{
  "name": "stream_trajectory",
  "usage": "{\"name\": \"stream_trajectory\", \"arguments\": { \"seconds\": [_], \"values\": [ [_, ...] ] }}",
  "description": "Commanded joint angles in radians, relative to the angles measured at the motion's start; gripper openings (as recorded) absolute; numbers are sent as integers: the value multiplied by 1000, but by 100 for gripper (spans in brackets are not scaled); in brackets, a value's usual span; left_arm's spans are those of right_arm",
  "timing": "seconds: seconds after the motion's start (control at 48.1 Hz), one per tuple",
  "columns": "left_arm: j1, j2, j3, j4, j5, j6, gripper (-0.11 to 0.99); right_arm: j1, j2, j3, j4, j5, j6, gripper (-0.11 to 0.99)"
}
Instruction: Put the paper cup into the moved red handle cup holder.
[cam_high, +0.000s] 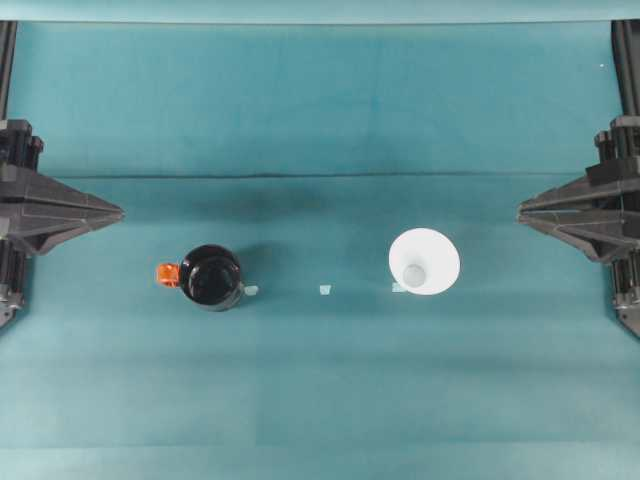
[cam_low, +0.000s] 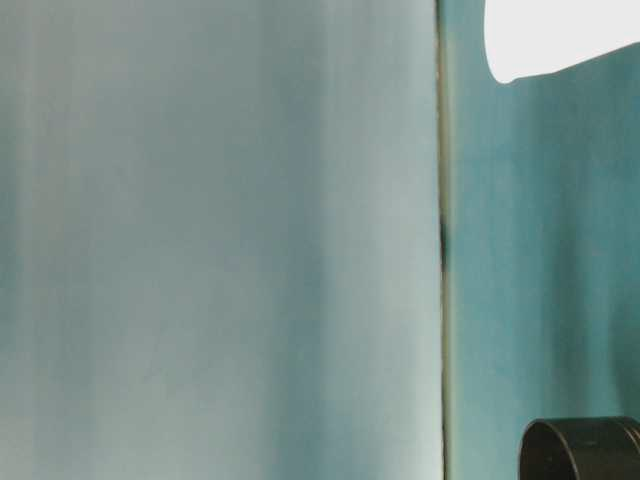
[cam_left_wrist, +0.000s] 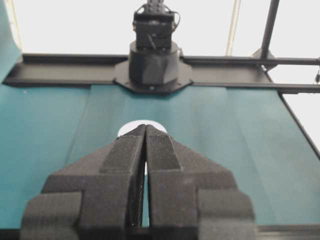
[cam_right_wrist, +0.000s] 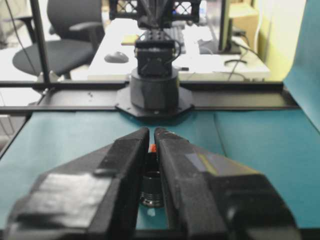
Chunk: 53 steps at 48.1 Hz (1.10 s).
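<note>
The white paper cup (cam_high: 424, 262) stands right of the table's middle, mouth up. The glossy black red handle cup holder (cam_high: 212, 277) stands left of middle, its red-orange tab (cam_high: 167, 274) pointing left. My left gripper (cam_high: 118, 212) is shut at the left edge, well apart from the holder. My right gripper (cam_high: 521, 210) is shut at the right edge, a little short of the cup. In the left wrist view the shut fingers (cam_left_wrist: 145, 128) hide most of the paper cup (cam_left_wrist: 126, 131). In the right wrist view the red tab (cam_right_wrist: 152, 148) peeks through the slit at the gripper (cam_right_wrist: 151, 131) tips.
Small pale tape marks (cam_high: 325, 290) lie on the teal cloth between holder and cup. A cloth seam (cam_high: 320, 176) runs across the table behind them. Each wrist view faces the opposite arm's base (cam_left_wrist: 154, 60). The table-level view catches the cup (cam_low: 560, 40) and holder rim (cam_low: 585, 448).
</note>
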Motion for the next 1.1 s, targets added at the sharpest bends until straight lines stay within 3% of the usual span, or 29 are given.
{"name": "stream_trajectory", "arguments": {
  "seconds": [0.0, 0.104, 0.395, 0.562, 0.686, 1.082],
  "values": [
    [8, 6, -29, 12, 49, -20, 2, 9, -2, -8, 5, -5, 5, 0],
    [6, 6, -52, 12, 130, -29, 2, 11, -18, -8, 26, 9, 23, -5],
    [3, 35, -98, 12, 304, -34, 2, 9, -41, -9, 26, 146, 80, -11],
    [-6, 63, -163, 12, 502, -46, 2, 9, -41, -15, 26, 210, 110, -11],
    [-9, 77, -184, 12, 601, -46, 2, 9, -41, -17, 26, 255, 118, -11],
    [-11, 130, -193, 12, 718, -43, 2, 8, -41, -18, 26, 290, 120, -11]
  ]
}}
